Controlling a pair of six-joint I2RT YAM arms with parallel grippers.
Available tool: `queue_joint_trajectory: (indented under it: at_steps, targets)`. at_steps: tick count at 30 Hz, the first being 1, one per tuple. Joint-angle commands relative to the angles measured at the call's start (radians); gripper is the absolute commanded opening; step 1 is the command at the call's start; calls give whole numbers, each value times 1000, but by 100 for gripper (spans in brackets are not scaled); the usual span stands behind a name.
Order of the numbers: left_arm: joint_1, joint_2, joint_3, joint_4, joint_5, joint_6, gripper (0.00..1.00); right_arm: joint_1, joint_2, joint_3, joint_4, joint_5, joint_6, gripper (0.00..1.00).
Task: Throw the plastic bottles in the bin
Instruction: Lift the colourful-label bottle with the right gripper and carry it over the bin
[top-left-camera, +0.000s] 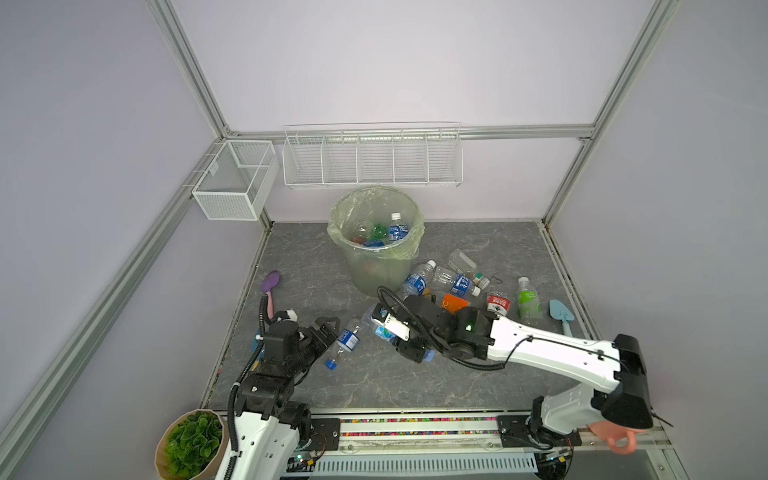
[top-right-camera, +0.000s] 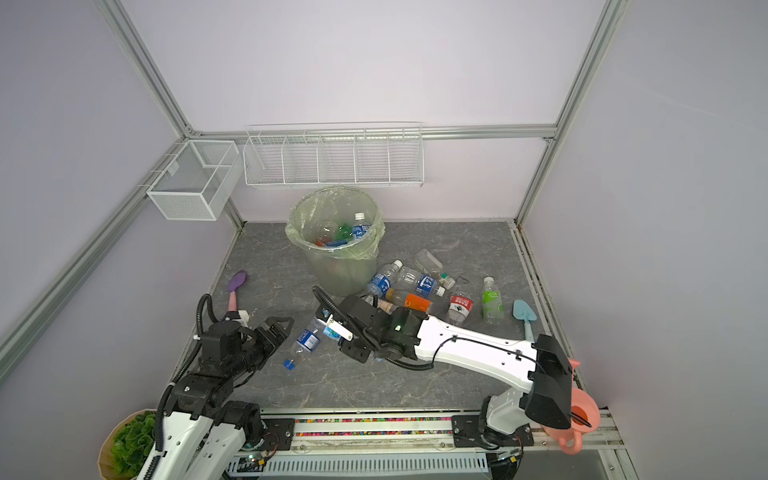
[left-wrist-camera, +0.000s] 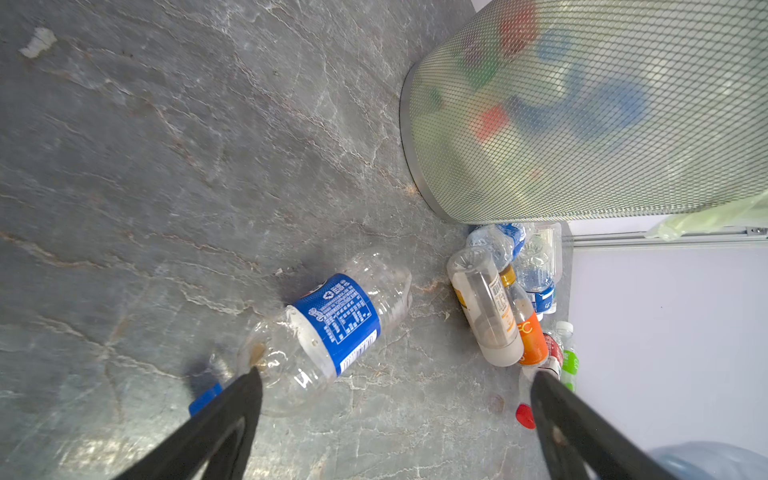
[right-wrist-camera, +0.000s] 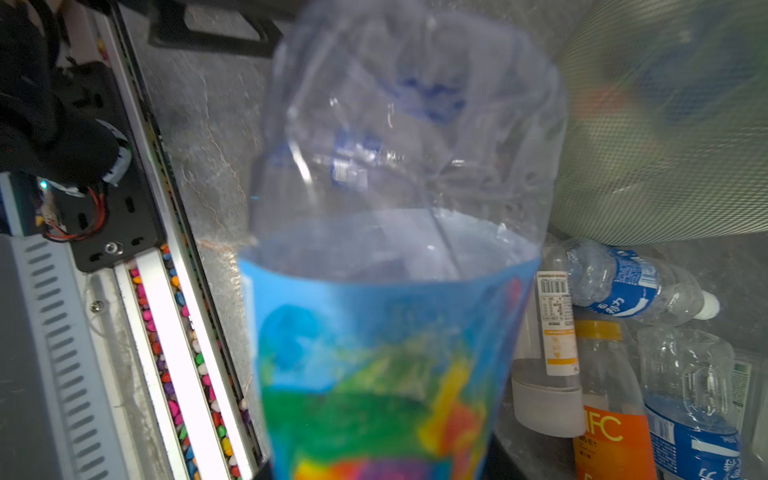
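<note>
1. Now the right gripper (top-left-camera: 384, 328) sits near the middle of the table, at 6 o'clock from the bin (top-left-camera: 374, 270). Its jaws are clamped on the multicoloured-label bottle (right-wrist-camera: 374, 353), whose clear end fills the right wrist view. That bottle is off the table.
2. Meanwhile the left gripper (left-wrist-camera: 395, 386) is at about 8 o'clock from the bin, jaws spread wide and holding nothing. The blue-label bottle (left-wrist-camera: 332, 328) lies on its side on the grey table just ahead of it; I cannot tell whether a fingertip touches it.
3. The bin stands upright at the table's 12 o'clock, with a green bag folded over its rim. The bottles in the bin (top-left-camera: 397, 228) already number several.
4. At 3 o'clock from the bin, more bottles lie on the table: another blue-label bottle nearest, then the orange-label bottle (top-left-camera: 455, 302), then the red-label bottle (top-left-camera: 498, 304), then the green-label bottle (top-left-camera: 528, 302) farthest out.
</note>
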Motion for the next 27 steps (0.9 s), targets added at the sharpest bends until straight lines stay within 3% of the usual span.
queue_joint_trajectory:
  at_steps: [1,13,27]
  targets:
    - [5,-6,-14,19,10,-18,100,-9,-78,-15,37,-31,14,7]
    - [4,-10,-62,79,48,-34,100,-74,-311,-66,147,-69,51,7]
    - [4,-14,-74,87,59,-31,98,-120,-365,-17,190,-97,53,7]
